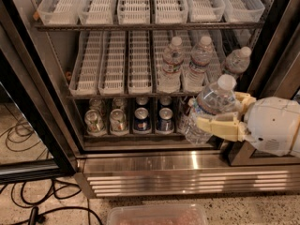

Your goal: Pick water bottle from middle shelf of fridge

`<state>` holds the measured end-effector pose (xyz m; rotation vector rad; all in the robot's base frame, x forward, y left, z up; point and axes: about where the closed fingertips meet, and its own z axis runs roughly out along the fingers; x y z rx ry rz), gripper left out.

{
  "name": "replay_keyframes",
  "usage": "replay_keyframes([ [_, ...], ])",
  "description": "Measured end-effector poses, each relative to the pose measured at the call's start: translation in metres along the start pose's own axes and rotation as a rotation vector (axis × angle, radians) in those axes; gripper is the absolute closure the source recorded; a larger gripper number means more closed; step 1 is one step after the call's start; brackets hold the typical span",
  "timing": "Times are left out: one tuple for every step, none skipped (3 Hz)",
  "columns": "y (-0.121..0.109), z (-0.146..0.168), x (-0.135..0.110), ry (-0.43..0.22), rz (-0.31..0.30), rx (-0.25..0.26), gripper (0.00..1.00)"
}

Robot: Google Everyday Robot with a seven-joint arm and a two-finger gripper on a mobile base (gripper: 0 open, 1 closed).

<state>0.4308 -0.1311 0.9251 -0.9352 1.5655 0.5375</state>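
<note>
Clamping water bottle (211,109), claw (224,121) closed

Floor (243,204): cables (33,213), tub (157,215) (gripper (211,115) above, rt).

The floor (262,210) is pale speckled stone with dark flecks, running along the near edge. At the near left, black cables (23,205) loop loosely across it, one ending in a plug. A clear plastic tub (157,214) with something pinkish inside sits on the floor at near centre. Light falls from above and leaves bright streaks on the metal. The gripper (216,112) is at the right, clamped around the water bottle (211,100) just in front of the fridge (140,165).
</note>
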Motion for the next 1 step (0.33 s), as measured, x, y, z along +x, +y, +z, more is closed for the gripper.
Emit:
replay_keyframes([
  [0.0251, 0.0006, -0.0007, 0.003, -0.002, -0.095, 1.0],
])
